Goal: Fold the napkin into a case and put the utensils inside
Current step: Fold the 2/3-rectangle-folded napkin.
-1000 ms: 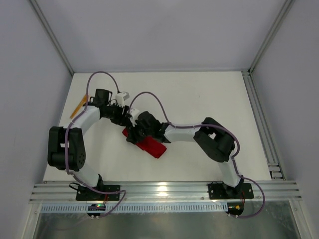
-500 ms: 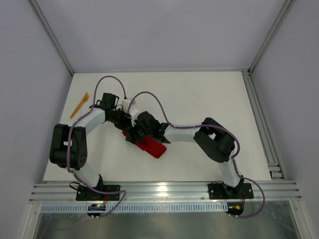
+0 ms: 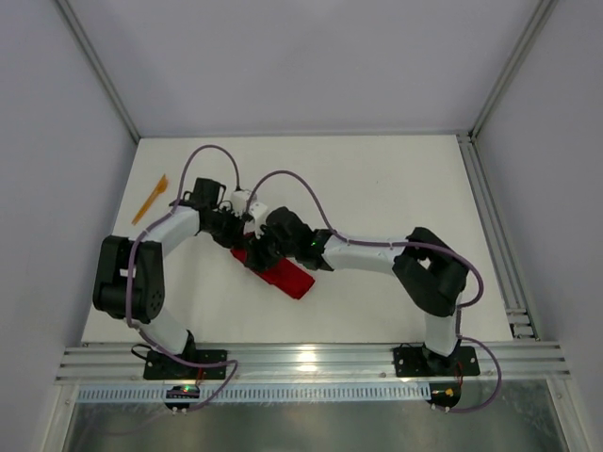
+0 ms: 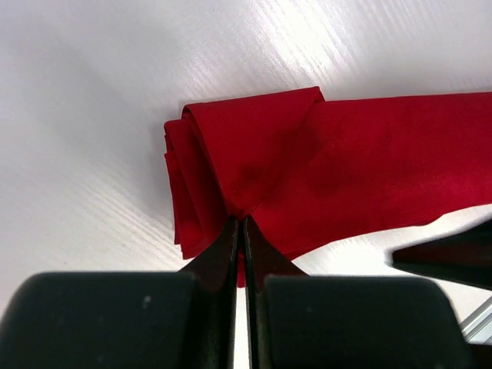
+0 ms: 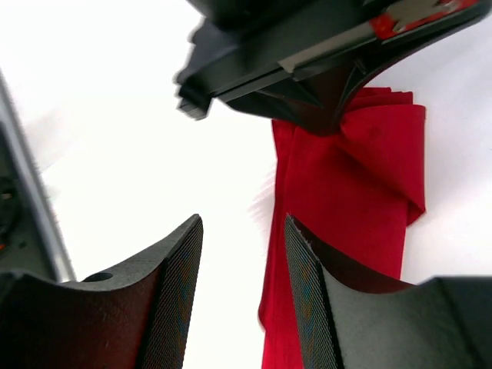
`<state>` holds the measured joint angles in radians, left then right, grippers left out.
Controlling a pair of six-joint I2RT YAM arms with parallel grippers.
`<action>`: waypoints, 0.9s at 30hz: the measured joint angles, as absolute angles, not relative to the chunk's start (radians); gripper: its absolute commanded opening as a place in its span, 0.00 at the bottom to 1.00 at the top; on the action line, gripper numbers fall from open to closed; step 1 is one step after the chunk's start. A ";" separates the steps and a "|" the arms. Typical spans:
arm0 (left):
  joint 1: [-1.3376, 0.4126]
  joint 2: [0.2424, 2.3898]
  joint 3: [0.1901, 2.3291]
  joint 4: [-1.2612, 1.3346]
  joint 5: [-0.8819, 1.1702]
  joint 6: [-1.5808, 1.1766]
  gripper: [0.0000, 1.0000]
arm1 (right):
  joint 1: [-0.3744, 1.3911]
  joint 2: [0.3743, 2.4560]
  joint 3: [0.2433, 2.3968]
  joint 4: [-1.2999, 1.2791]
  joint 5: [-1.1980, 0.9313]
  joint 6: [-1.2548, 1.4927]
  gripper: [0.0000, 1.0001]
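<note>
Left gripper [image 4: 239, 223] pinches shut on the rolled end of the folded napkin [image 4: 346, 169] lying on the table [image 4: 92, 115], likely to pull the next fold, while the right gripper [image 5: 242, 223] hovers parted, empty, over it.

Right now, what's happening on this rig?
The left claw is shut on an edge of the bright red cloth napkin, which lies folded into a long strip on the white table. The right claw hovers open over the strip, holding nothing. The slim orange plastic cutlery lies apart at the far left, not yet inside.
</note>
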<state>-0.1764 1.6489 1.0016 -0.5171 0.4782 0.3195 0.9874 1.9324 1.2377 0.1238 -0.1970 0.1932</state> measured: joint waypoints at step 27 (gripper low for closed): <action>-0.176 1.545 0.923 -0.543 0.460 0.511 0.00 | 0.953 1.533 0.818 -0.025 -0.125 -0.347 0.52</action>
